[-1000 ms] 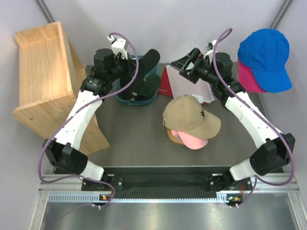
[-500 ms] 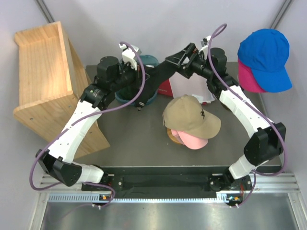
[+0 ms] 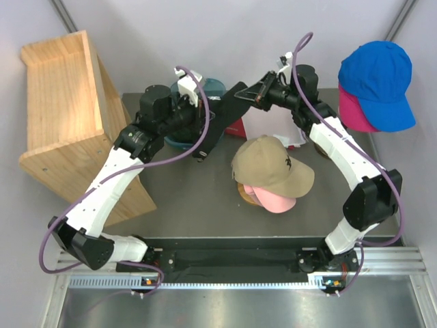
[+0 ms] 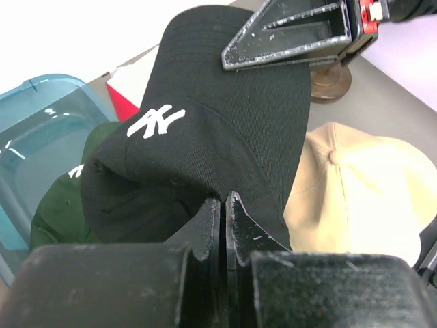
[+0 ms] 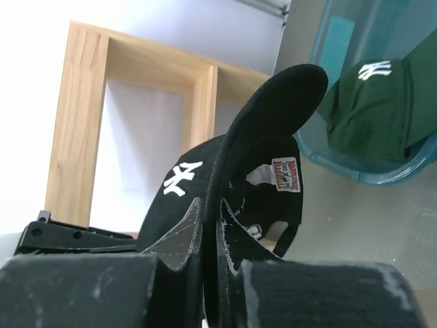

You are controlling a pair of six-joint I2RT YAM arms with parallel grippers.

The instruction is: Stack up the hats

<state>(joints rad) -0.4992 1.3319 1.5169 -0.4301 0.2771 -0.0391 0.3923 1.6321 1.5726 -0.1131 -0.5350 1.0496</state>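
**A:** Entry one, the tools?

**B:** Left gripper: jaws pressed flat together on a fold in the crown of the black fabric baseball cap, which has a white stitched logo. Right gripper: jaws likewise pinched tight, on the curved brim of that same cap. The cap hangs in the air between the two, over the far part of the grey table top.

**A:** Immediately around it?

**B:** Beneath and behind is a translucent blue plastic bin, containing the dark green fabric cap. Just beside the bin is a flat red-and-white item, nature not determinable.

**A:** Further out?

**B:** Mid-table, the tan fabric cap is seated over the light pink fabric cap. Far right, past the table edge, the bright blue fabric cap sits over the magenta fabric cap, with their support hidden. Far left stands a pale wooden shelf unit.

**A:** Step in hand?

**B:** Judged: the black cap is out of the bin and held two-handed, probably a handover or re-grip ahead of stacking.

**A:** Next move requires?

**B:** Likely one gripper lets go and the other carries the cap to the tan-over-pink pile. The crown should go down squarely over the tan crown, brims facing the same way. Soft fabric may sag from a single pinch.
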